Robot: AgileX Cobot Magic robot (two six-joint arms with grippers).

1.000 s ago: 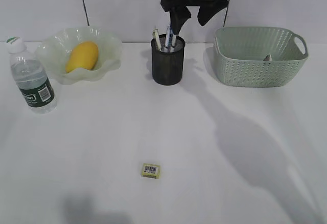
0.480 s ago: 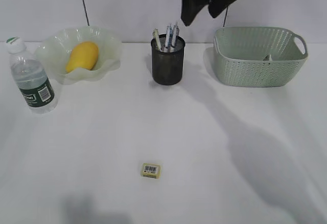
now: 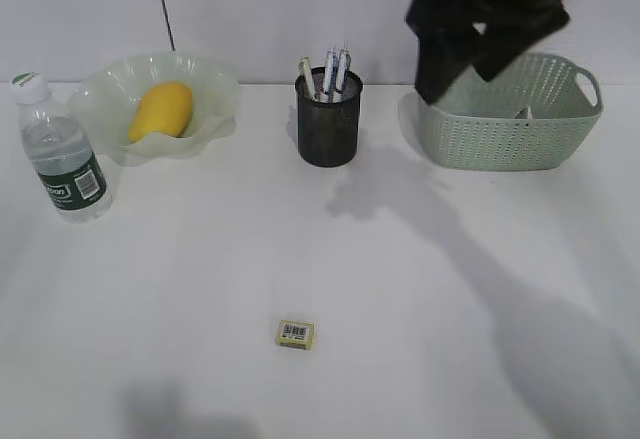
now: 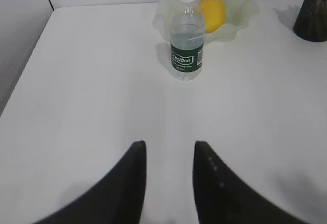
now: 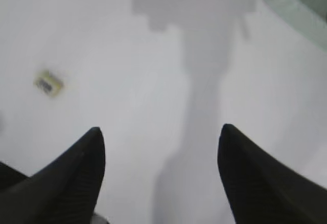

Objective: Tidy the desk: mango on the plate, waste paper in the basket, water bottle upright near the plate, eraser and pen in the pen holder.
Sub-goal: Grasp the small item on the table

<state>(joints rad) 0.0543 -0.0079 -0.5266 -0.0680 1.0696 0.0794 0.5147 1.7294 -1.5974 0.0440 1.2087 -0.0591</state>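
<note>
Sitting upright near the far left edge of the plain white desk [image 3: 200, 259] is the small clear plastic water bottle with the dark green label and white cap [image 3: 60, 149], just beside the pale green ruffled glass plate [image 3: 205, 89]. That plate is holding the smooth yellow-orange mango [image 3: 160, 110], lying tilted inside it. The left gripper [image 4: 168, 157] is only showing up in its wrist view, hovering over bare desk on the near side of the bottle, with its jaws standing moderately apart and nothing between them.

Moving toward the middle of the far edge, the black wire-mesh pen holder [image 3: 328, 124] is standing with several pens [image 3: 330, 71] sticking out of the top. Well apart from it, near the front edge, a small yellowish eraser with a barcode label [image 3: 295, 334] is lying flat on the desk by itself.

Over on the right, the sage-green perforated plastic basket [image 3: 500, 129] is sitting at the far edge, with a bit of greyish waste paper [image 3: 524, 112] peeking over its rim. The right gripper [image 3: 462, 64] is hanging in the air in front of the basket's left side, jaws spread wide and gripping nothing.
</note>
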